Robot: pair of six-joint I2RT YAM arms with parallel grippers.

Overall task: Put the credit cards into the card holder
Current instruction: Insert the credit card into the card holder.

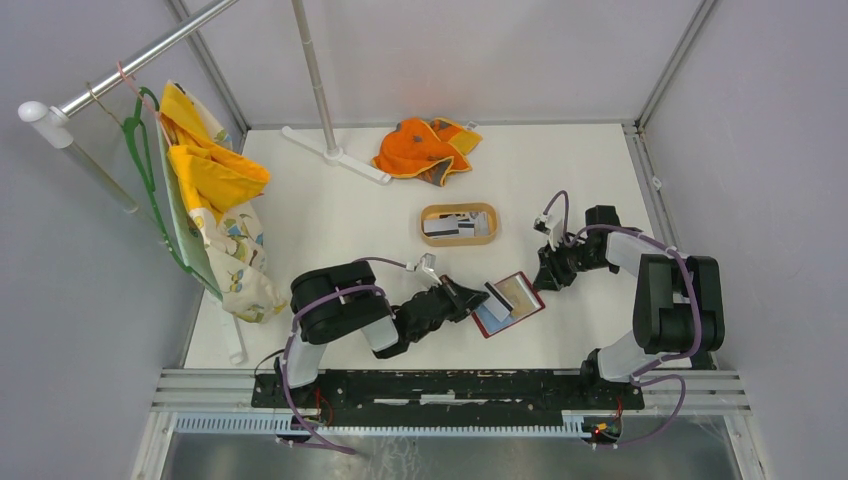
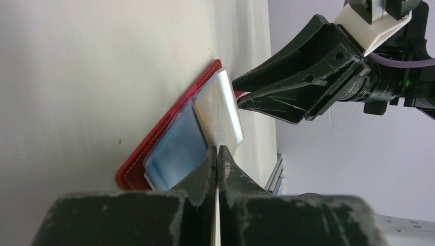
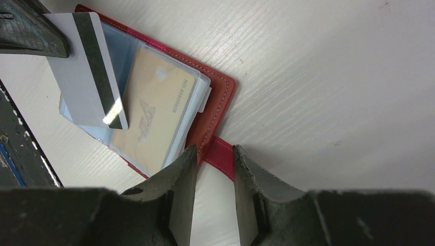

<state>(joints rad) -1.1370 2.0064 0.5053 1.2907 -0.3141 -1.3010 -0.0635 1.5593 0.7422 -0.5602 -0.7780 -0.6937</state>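
At the near centre of the tabletop [image 1: 330, 230], between the two arms, we find the card holder [image 1: 520, 300] lying open with its pale sleeves up and a beige card [image 3: 154, 113] already seated in one pocket. Above its left half the striped card [image 3: 87, 66] is held tilted, its lower corner over the sleeves but in no pocket. We judge the main risk to be a missed slot: if the card's edge catches a sleeve lip, it may buckle, twist in the pinch, or push the light holder across the surface. A holder that is not pinned down would make this worse. The left end effector [image 2: 216, 164] is fully closed, clamping the striped card by its edge. The right end effector [image 3: 215, 154] stands partly open, its jaws astride the red snap tab [image 3: 221, 160] at the holder's right side. We cannot tell whether the pads yet press on the tab. Farther back, well apart, an oval tray [image 1: 460, 209] holds the remaining credit cards [image 1: 450, 226].
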